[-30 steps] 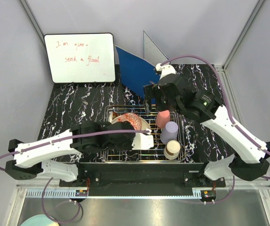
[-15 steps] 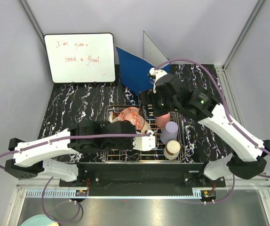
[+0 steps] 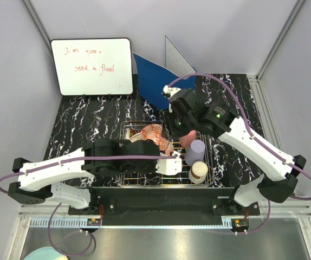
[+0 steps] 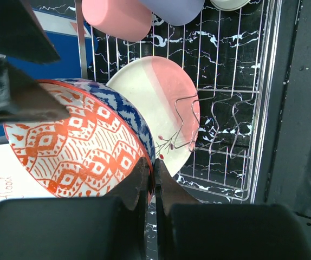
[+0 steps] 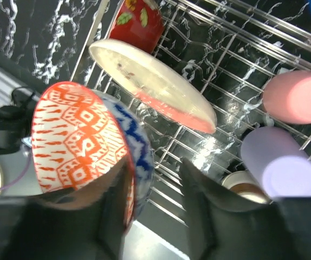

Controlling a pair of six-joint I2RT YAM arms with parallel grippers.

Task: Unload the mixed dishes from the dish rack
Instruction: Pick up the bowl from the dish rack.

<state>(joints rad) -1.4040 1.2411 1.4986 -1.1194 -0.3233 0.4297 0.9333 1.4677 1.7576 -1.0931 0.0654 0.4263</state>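
Black, white-veined tabletop (image 3: 85,130) fills the cell. Grey walls enclose it, and a whiteboard (image 3: 92,66) and a blue ring binder (image 3: 155,84) lean at the back. We find the silver wire dish rack (image 4: 266,108) at the near middle, between the two arms.

The item in hand is a round orange-red patterned bowl (image 5: 74,135), blue-and-white outside, held tilted above the rack's rear left part. The left gripper (image 4: 151,165) is clamped on its rim, jaws pinched tight. The right gripper (image 5: 155,165) straddles the same rim, jaws apart, one finger inside and one outside. A gap shows at the outer finger, so we do not count it as a grip.

We judge the step to be a hand-over of this bowl. The next move calls for the right jaws to pinch the wall firmly before the left lets go, then a lift clear.

In the rack, the cream-and-pink round plate (image 4: 161,92) leans just beneath the bowl. A small red flowered bowl (image 5: 139,21) lies beyond it. A pink cup (image 5: 296,97), lavender cup (image 5: 280,168) and cream-brown cup (image 5: 245,187) sit in a row at the right end.

For clearances, the plate's upper edge lies near the bowl and the pink cup stands just beside the right gripper. Bare tabletop lies broad to the rack's left and narrower to its right. The binder stands near the rack's back rim.
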